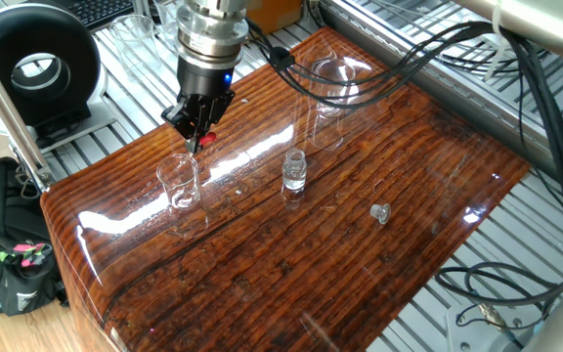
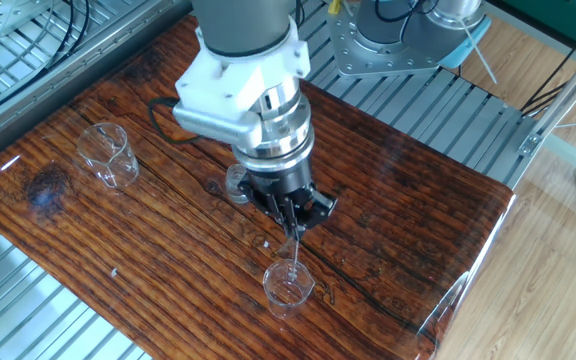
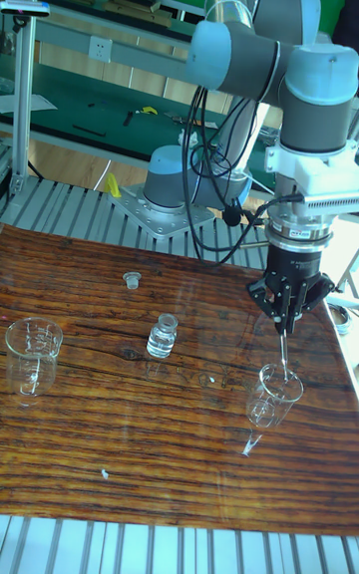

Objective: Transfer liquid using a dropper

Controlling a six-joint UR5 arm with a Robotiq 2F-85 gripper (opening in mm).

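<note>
Jaws: closed on the dropper [image 3: 283,342], pinching it at the red bulb end; I see the red between the fingertips in one fixed view. The gripper [image 1: 194,128] points down at a slight tilt.

Dropper: held upright, thin clear tube hanging below the jaws, its lower tip inside the mouth of a small beaker [image 3: 274,396]. In the other fixed view the tube [image 2: 293,250] runs down into the same beaker [image 2: 287,285]. I cannot tell whether the tip touches the glass or any fluid.

Liquid: not something I can make out in any view; the beaker under the dropper looks clear and may hold a little, but the glass gives me no firm reading.

Small beaker: standing upright on the table [image 1: 360,264], near the table's edge, directly under the gripper [image 2: 290,213]. Same beaker in one fixed view [image 1: 179,181].

Small vial [image 3: 163,335]: clear, upright, open-necked, mid-table, apart from the beaker. Also at [image 1: 294,171]; in the other fixed view partly hidden behind the wrist.

Vial cap [image 3: 130,280]: small, lying loose on the table beyond the vial; also at [image 1: 380,212].

Second beaker [image 3: 31,355]: larger, clear, upright, at the far end of the table from the gripper; also at [image 2: 106,154].

Table: glossy dark wood-grain top, strong glare streaks.
</note>
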